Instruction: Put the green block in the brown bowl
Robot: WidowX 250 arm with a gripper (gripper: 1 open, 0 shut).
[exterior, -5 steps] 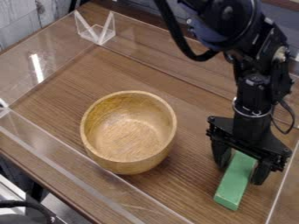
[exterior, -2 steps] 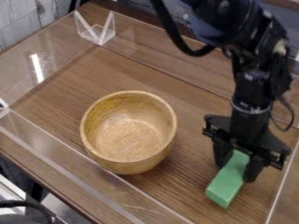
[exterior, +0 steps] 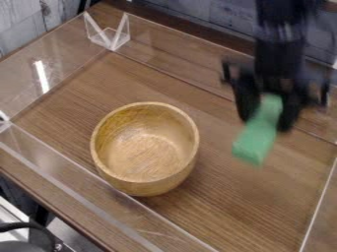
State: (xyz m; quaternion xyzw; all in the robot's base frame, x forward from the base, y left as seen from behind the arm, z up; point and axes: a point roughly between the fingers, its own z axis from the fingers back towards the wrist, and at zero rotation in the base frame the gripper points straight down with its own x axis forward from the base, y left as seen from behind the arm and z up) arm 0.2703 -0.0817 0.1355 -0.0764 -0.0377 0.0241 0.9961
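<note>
Blurred black gripper [exterior: 273, 106] in upper right of the frame, pointing straight down from an arm entering at the top edge, jaws clamped on the upper end of something held aloft.

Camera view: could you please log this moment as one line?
gripper: shut on green block | block: lifted off table, right of brown bowl | bowl: empty

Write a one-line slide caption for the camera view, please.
Gripper holds the green block in the air, right of the empty brown bowl.
</note>
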